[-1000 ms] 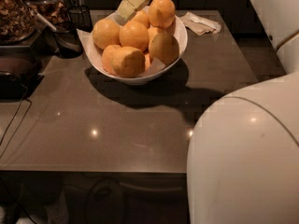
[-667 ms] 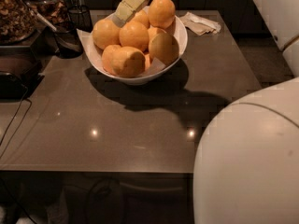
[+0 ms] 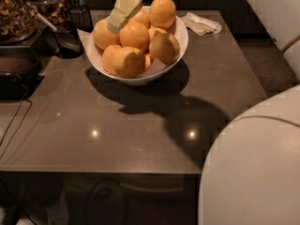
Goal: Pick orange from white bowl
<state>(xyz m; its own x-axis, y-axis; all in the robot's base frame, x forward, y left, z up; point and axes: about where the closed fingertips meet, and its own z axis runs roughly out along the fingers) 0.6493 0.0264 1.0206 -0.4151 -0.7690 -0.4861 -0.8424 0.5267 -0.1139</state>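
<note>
1. Your robot's white arm shell (image 3: pixel 253 168), at 5 o'clock, has slid slightly right, uncovering more of the surface (image 3: pixel 117 130).
2. The white bowl (image 3: pixel 136 81) sits unmoved at the surface's 12 o'clock.
3. The hand (image 3: pixel 119 15) has dipped toward 7 o'clock over the pile. You cannot tell how open it is, but it grips nothing.
4. The orange (image 3: pixel 103 35) beneath its tip lies in the bowl, so the pick looks imminent but not made.
</note>
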